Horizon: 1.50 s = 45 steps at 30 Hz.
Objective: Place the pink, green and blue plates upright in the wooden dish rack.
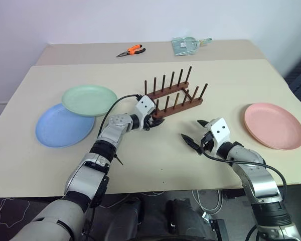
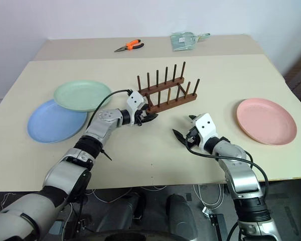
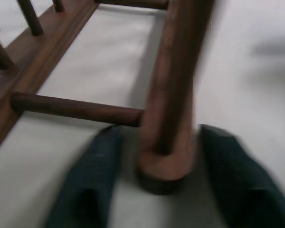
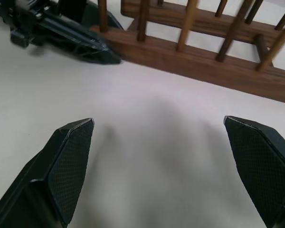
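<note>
A pale bench (image 1: 155,165) stands by a white wall. The wooden dish rack (image 1: 173,98) sits near the middle. From the rack, the green plate (image 1: 89,100) lies at about nine o'clock, its edge resting on the blue plate (image 1: 61,126). The pink plate (image 1: 274,125) lies flat at about four o'clock, well apart. The left end effector (image 1: 155,121) is at the near end of the rack, its fingers on either side of a rail end. The right end effector (image 1: 196,133) hangs over bare bench at five o'clock from the rack, fingers spread wide, holding nothing
</note>
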Each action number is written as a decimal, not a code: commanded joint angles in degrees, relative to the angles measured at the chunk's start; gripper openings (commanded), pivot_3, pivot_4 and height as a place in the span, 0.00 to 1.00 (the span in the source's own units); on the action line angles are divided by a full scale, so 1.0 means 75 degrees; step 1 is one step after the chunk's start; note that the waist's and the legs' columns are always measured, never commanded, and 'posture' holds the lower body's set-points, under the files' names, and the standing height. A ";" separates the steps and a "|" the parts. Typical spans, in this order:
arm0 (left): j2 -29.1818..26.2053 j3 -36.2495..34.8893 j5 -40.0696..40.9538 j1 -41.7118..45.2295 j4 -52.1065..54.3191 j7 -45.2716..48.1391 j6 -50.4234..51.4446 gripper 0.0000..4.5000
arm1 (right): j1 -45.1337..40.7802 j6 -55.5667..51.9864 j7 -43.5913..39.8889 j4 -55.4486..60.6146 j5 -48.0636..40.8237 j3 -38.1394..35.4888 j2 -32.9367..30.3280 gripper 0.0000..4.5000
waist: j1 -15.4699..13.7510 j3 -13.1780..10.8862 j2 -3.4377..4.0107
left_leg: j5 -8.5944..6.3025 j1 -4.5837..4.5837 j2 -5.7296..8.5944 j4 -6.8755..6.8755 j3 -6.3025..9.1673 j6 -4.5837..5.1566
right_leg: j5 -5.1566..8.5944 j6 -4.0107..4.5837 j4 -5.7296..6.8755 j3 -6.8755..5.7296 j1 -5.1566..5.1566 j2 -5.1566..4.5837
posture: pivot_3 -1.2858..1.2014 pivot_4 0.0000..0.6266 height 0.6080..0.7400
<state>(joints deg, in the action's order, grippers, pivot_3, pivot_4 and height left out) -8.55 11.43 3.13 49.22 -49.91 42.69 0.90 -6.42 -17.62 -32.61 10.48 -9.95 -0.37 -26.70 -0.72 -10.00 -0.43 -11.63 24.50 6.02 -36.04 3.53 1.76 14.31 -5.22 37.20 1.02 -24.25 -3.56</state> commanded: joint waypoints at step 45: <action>0.0090 0.0273 -0.0395 -0.3015 0.4511 -0.2337 0.2508 0.11 | -0.1180 0.0141 0.0645 -0.1616 0.1365 0.0412 -0.0151 0.01 | 0.0020 0.0040 0.0014 | -0.0006 -0.0043 -0.0011 -0.0023 -0.0004 0.0004 | 0.0000 -0.0001 -0.0015 -0.0005 0.0059 0.0000 | 0.52 0.24 0.89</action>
<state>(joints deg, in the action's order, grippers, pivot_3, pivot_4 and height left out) -7.15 15.76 1.76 27.36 -12.26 28.01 19.86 -14.10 -17.78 -29.25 -0.60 -0.76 2.92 -28.08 -0.57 -9.70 -0.33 -11.67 24.15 5.93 -36.18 3.50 1.80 14.31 -5.23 37.10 0.97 -23.81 -3.54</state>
